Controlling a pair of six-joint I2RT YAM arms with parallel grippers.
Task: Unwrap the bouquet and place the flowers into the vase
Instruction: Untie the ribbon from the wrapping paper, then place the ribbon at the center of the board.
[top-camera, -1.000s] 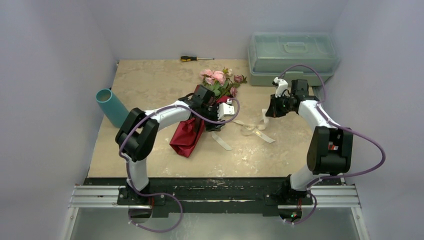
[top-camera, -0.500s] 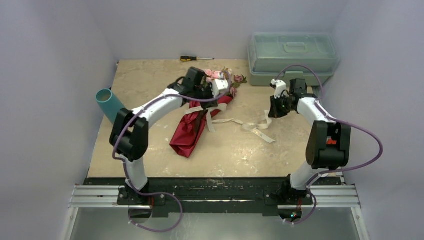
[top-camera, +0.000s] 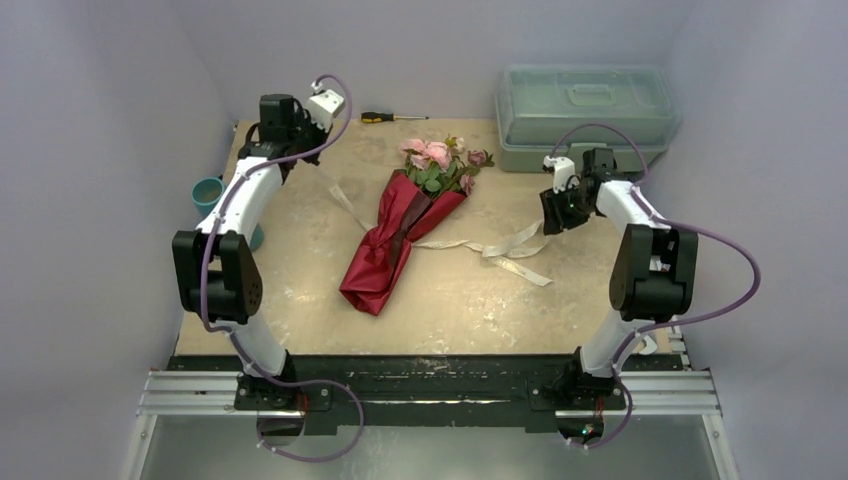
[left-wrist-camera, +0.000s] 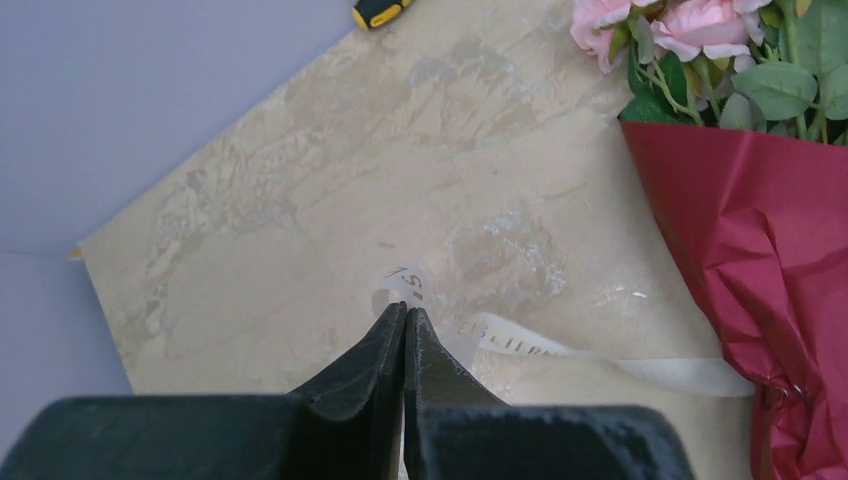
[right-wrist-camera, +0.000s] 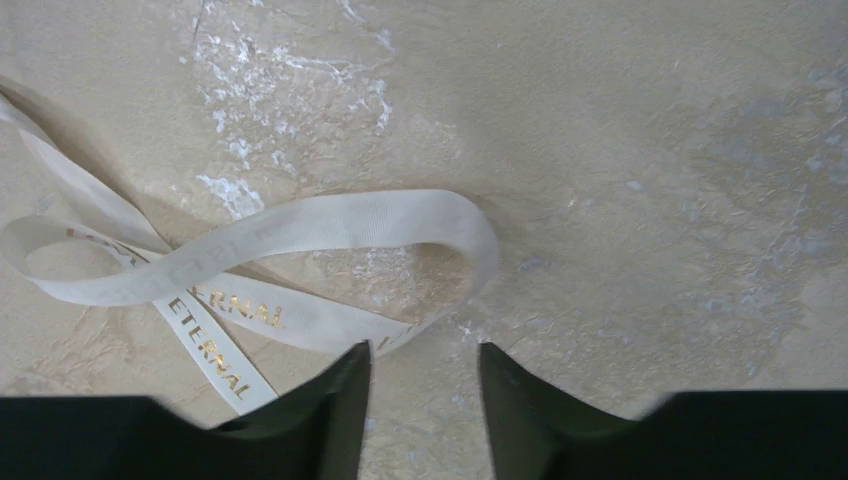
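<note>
item: bouquet (top-camera: 398, 232), lying flat mid table (top-camera: 300, 300), blooms toward the back wall, paper tail toward the arms
- flowers (top-camera: 440, 160): pink/cream roses w/ green leaves, all inside the dark red paper (top-camera: 380, 268); none out yet
- ribbon (right-wrist-camera: 330, 222): cream, bow looks undone; one end runs off to the left, the rest lies in loose loops on the right. can't tell if it is fully clear of the paper's waist
- vase (top-camera: 208, 190): teal, far left edge, partly hidden behind the left arm, well apart from bouquet; nothing seen in it
- left gripper (left-wrist-camera: 405, 312): clenched tight, ribbon end apparently pinched at the tips, held up at back left
- right gripper (right-wrist-camera: 422, 352): let go, jaws apart, low over ribbon loops, nothing gripped
- also present: pale green toolbox (top-camera: 585, 105), screwdriver (top-camera: 392, 117), both at the back

progress (est.): early. untying approx done; left to do: pull ribbon away, open paper, lift flowers, stand them in vase

writing: gold "ETERNAL" on ribbon, right wrist view, repeated in part on a second strand; gold print in left wrist view too faint to read
</note>
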